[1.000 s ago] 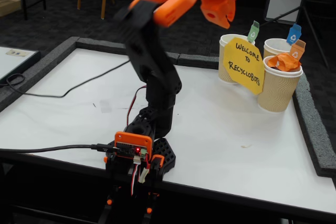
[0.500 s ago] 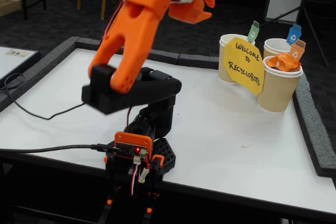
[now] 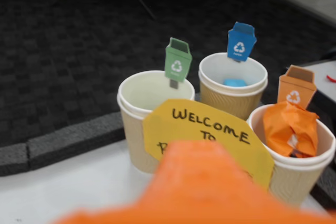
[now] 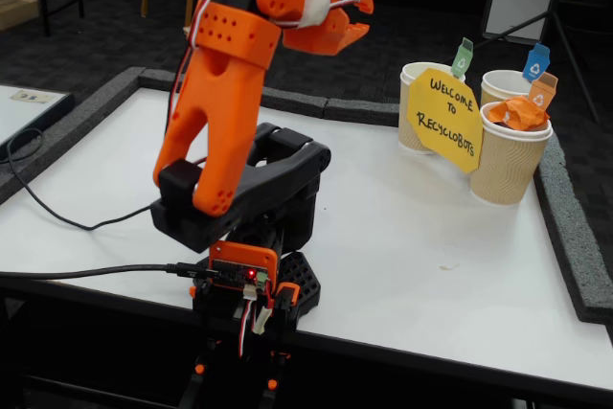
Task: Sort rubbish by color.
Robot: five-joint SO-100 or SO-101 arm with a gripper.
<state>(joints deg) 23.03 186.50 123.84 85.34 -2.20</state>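
In the wrist view we see three beige ribbed cups clustered behind a yellow sign (image 3: 210,135) reading "WELCOME TO". The cup with the green tag (image 3: 149,116) sits at about ten o'clock from the sign's middle, and from this angle we see no wad in it. The cup with the blue tag (image 3: 233,85) stands at twelve o'clock, and the light blue wad (image 3: 234,82) lies low inside it. The cup with the orange tag (image 3: 294,166) is at three o'clock, with the orange wad (image 3: 290,128) filling its mouth and rising above the rim. A blurred orange part of the arm (image 3: 205,192) covers the bottom of the frame at six o'clock, below all the cups and touching none; we cannot tell the finger spacing here. In the fixed view the gripper (image 4: 330,21) is raised high at about twelve o'clock in the frame, well apart from the cups, which stand at two o'clock on the white table (image 4: 383,237). Nothing shows between its fingers, but we cannot tell how far they are parted. The orange wad (image 4: 517,112) sits in the nearest cup, well right of the gripper.
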